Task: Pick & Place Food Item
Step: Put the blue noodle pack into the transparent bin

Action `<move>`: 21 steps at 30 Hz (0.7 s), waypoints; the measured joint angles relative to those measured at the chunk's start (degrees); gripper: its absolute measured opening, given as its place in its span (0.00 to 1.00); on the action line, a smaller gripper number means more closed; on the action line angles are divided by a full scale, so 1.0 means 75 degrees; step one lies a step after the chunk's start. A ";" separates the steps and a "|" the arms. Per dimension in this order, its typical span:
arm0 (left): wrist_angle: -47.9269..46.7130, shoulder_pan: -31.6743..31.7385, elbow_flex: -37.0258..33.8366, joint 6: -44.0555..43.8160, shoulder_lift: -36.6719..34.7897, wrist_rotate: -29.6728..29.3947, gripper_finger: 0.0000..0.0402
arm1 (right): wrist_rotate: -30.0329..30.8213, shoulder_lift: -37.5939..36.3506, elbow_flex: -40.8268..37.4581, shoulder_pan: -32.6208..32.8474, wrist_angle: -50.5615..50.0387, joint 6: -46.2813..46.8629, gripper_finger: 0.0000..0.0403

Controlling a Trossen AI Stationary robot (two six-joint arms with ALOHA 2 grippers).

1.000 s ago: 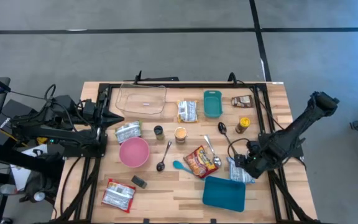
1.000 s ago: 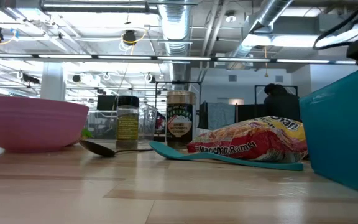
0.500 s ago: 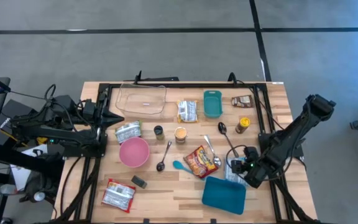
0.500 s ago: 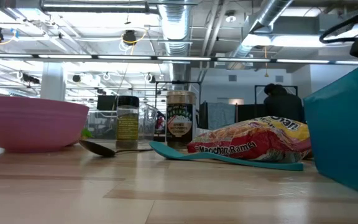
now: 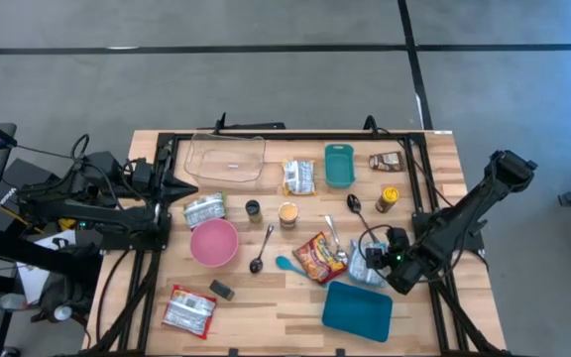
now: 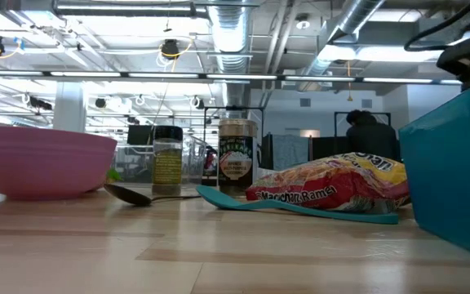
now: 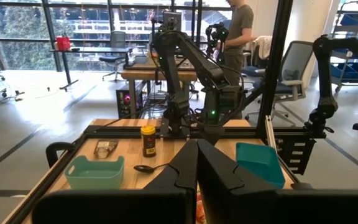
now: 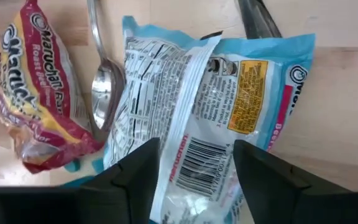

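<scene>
A light blue noodle packet (image 8: 210,106) lies flat on the table, right of centre; it also shows in the high view (image 5: 362,268). My right gripper (image 8: 196,177) is open just over the packet's near end, one finger on either side of it. I cannot tell whether the fingers touch it. In the high view my right gripper (image 5: 377,261) is just beyond the teal container (image 5: 358,309). A red noodle packet (image 8: 36,93) and a metal spoon (image 8: 104,87) lie beside the blue one. My left gripper (image 7: 196,163) is shut and empty at the table's left edge (image 5: 179,188).
A pink bowl (image 5: 213,242), two small jars (image 5: 287,214), several spoons, a clear dish (image 5: 226,157), a small teal tray (image 5: 338,164) and more packets (image 5: 189,309) lie across the table. A person stands in the room beyond the table (image 7: 238,31).
My right gripper has gone a little toward the table's left edge. It now stands over the blue packet, close to the red packet.
</scene>
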 joint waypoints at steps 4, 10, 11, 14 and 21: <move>0.0003 -0.0001 0.0000 0.0000 0.0002 0.0000 0.00 | -0.0003 -0.0413 0.0003 0.0007 -0.0271 -0.0002 0.47; 0.0003 0.0000 0.0000 0.0000 0.0000 0.0000 0.00 | -0.0078 -0.0763 0.0009 0.0248 -0.0808 0.0250 0.45; 0.0003 0.0000 -0.0001 0.0000 0.0000 0.0000 0.00 | -0.0196 -0.0771 0.0012 0.0264 -0.0904 0.0271 0.44; 0.0004 -0.0002 -0.0001 0.0000 0.0000 0.0000 0.00 | -0.0303 -0.0647 0.0012 0.0293 -0.1084 0.0326 0.43; 0.0003 -0.0002 -0.0001 0.0000 0.0001 0.0000 0.00 | -0.0291 -0.0151 0.0015 0.0123 -0.1025 0.0326 0.40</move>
